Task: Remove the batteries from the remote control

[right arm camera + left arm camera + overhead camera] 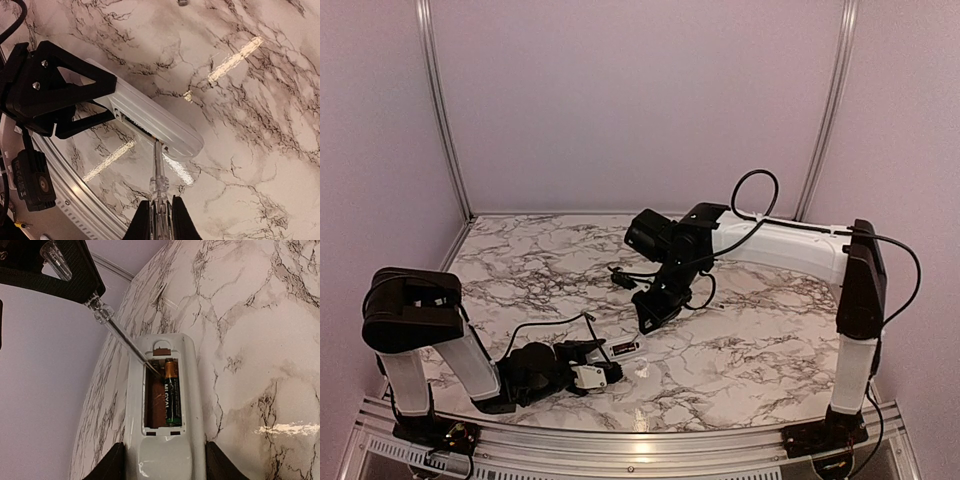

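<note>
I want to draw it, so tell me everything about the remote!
The remote is a slim white plastic bar, gripped at one end by the left hand. Its back cover is off, showing a reddish-brown bay. One black-and-gold battery lies in one slot; the other slot looks empty. A screwdriver tip pokes into the bay's far end.

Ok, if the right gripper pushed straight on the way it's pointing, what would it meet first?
The remote control: the screwdriver held by the right gripper has its tip in the compartment, apparently against the battery, though depth is unclear.
</note>
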Controlling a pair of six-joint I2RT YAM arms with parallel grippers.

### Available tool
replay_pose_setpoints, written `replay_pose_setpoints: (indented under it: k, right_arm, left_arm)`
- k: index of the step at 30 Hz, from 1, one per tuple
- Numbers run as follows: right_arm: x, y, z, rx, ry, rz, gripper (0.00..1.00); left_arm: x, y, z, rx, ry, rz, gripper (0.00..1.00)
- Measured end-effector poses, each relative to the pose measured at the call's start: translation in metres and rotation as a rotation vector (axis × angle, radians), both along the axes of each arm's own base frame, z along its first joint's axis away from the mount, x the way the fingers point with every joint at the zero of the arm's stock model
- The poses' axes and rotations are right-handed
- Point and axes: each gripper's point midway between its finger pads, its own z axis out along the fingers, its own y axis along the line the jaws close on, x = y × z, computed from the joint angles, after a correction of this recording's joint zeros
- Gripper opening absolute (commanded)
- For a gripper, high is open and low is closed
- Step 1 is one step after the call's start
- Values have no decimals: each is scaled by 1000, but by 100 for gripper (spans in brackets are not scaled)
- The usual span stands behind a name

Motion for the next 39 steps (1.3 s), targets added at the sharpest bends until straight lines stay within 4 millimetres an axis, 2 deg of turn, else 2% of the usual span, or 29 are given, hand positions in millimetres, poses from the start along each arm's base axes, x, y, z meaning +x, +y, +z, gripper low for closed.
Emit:
replay_pose_setpoints:
  k: [10,26,30,39]
  right_arm:
    - [1,5,-9,-12,24,3,0]
    - [13,15,-13,-11,50,-28,0]
    - [17,16,-20,-8,75,-51,0]
    - [20,17,-20,28,146,-92,0]
  left_arm:
    - [-1,6,-6,32,-10,8,0]
    - [3,11,-6,55,-52,42,0]
    - [2,11,-6,60,-64,44,0]
    - [3,11,-5,68,-87,50,0]
